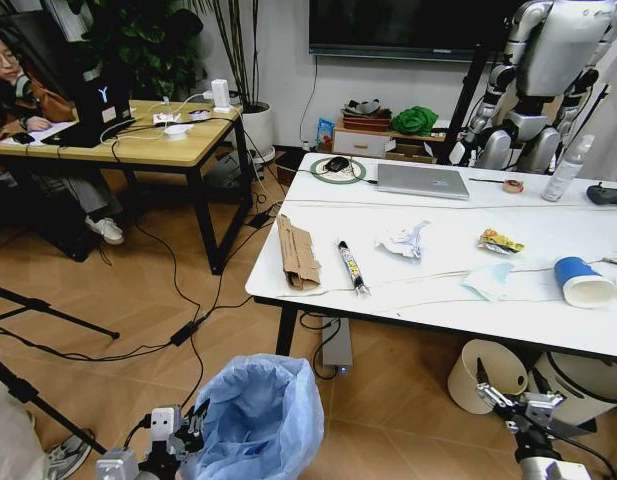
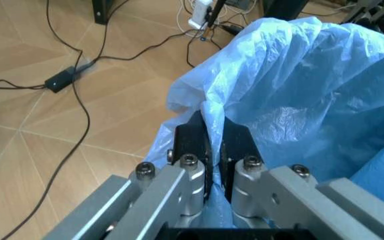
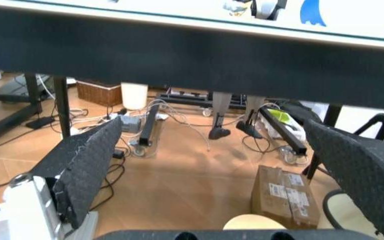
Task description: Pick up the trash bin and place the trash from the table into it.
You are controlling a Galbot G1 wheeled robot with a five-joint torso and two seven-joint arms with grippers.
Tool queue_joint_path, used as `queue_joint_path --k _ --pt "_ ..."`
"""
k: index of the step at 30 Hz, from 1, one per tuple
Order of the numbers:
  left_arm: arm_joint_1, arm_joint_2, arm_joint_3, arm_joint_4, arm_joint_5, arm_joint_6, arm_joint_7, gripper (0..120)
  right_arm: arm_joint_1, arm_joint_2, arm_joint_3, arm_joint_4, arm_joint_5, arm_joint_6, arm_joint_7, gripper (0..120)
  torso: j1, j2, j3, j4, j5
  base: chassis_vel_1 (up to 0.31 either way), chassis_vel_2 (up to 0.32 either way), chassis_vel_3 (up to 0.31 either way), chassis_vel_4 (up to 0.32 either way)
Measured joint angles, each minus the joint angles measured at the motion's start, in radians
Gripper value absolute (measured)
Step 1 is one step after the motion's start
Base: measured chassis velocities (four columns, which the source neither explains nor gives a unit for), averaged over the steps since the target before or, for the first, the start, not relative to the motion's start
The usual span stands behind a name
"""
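Counting three trash bins [image 1: 256, 420], seven trash [image 1: 299, 253] scraps.

white table [image 1: 548, 310], torn cardboard [image 1: 297, 254], blue cup [image 1: 580, 281] (tipped over), laptop [image 1: 423, 181]

Legible markings:
- Black stand [image 1: 106, 100] on the wooden desk, upper left of the head view: a single white "Y"-shaped logo.
- Cardboard box [image 3: 285, 196] on the floor, lower right of the right wrist view: white labels, print too small to read.

Nothing else readable.
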Motion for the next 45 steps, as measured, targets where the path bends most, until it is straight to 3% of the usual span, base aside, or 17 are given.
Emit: queue_joint_path --k 22,38,45 --pt "-0.005 0.006 -0.003 -0.002 -0.005 0.003 0.000 0 -0.067 0.000 0.021 0.108 0.044 -0.016 0.005 100 0.039 0.087 0.048 0.0000 -0.0001 0.000 0.000 0.000 0.000" --pt "0.000 0.002 -0.004 -0.016 0.005 0.004 -0.001 0 -0.059 0.000 0.011 0.114 0.042 -0.015 0.004 100 0.092 0.208 0.116 0.0000 0.0000 0.000 0.000 0.000 0.000" --pt "0.002 0.002 -0.004 -0.017 0.008 0.004 -0.001 0 -0.059 0.000 0.009 0.117 0.041 -0.015 0.004 100 0.105 0.238 0.132 0.0000 0.0000 0.000 0.000 0.000 0.000"
